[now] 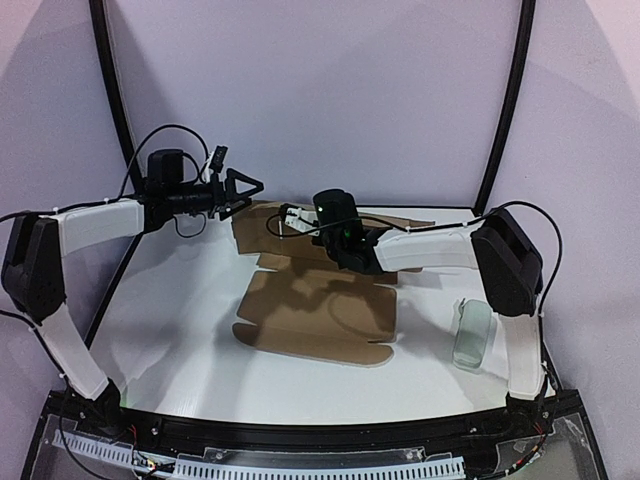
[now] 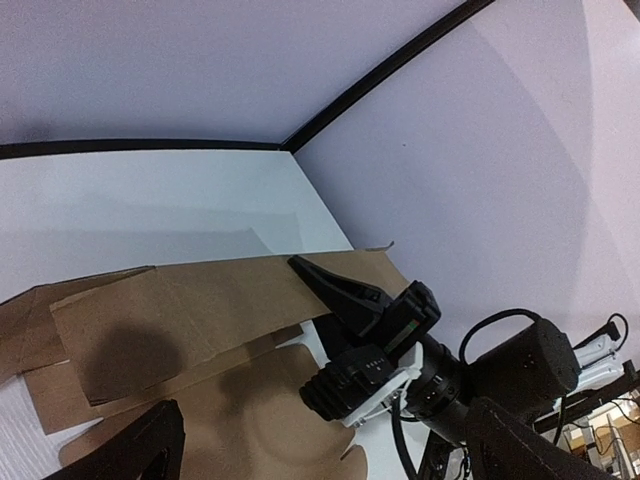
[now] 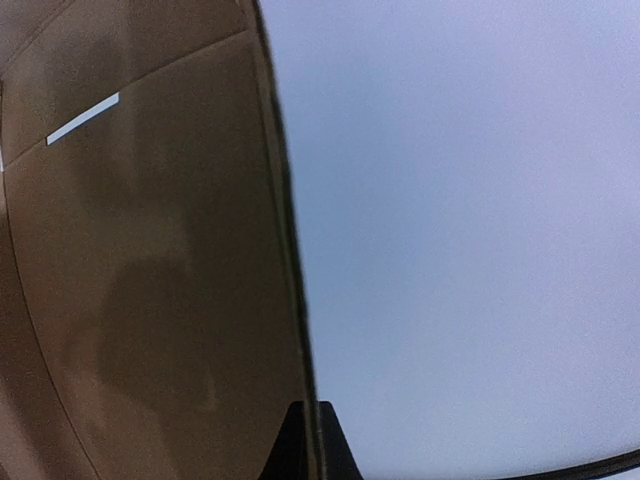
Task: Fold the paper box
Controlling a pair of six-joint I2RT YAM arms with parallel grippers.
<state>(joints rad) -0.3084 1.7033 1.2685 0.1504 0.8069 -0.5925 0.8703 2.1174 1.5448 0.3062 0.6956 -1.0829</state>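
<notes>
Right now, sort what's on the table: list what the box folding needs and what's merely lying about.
For the job: brown die-cut cardboard sheet, far flap raised.
Lying about: small pale grey-green oblong case, apart from the sheet.

The left arm [image 1: 95, 225] and the right arm [image 1: 430, 248] are built from white links and big black joints. Thin black cables [image 1: 178, 127] are looped along them. A small green light [image 1: 347, 232] is seen at the base of the left arm.
</notes>
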